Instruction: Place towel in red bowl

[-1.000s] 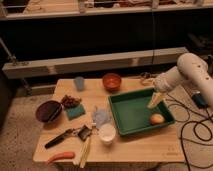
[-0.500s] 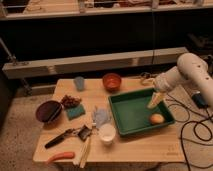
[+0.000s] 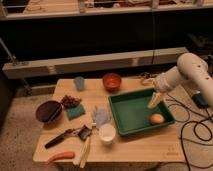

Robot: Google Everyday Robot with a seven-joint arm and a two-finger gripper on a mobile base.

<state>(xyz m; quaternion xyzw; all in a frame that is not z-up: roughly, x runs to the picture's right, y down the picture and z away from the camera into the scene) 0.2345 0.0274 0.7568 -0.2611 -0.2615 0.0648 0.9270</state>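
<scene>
Moved since earlier: nothing that shows; arm, tool and every item sit where they were half a second and a second ago.
Dark bowl: far left of the tool, near the counter's left edge.
Carrot: far left of the tool and well nearer the front edge.
Brown pile: well left of the tool, just beside the dark bowl; what it is made of cannot be told.
Teal sponge: well left of the tool, touching or just below the brown pile.
Blue cup: well left of the tool, farther back, upright.
Towel: task item, a pale crumpled cloth left of the tool, lying on the counter just beside the tray's left wall, apart from the red bowl.
White cup: left of the tool, just in front of the towel.
Red bowl: left of the tool and behind it, beyond the tray's back corner.
Green tray: under the tool.
Orange round thing: inside the tray, just in front of the tool.
Tool: over the tray's right part, pointing down; wide or narrow cannot be told.
White arm: reaches in from the right.
</scene>
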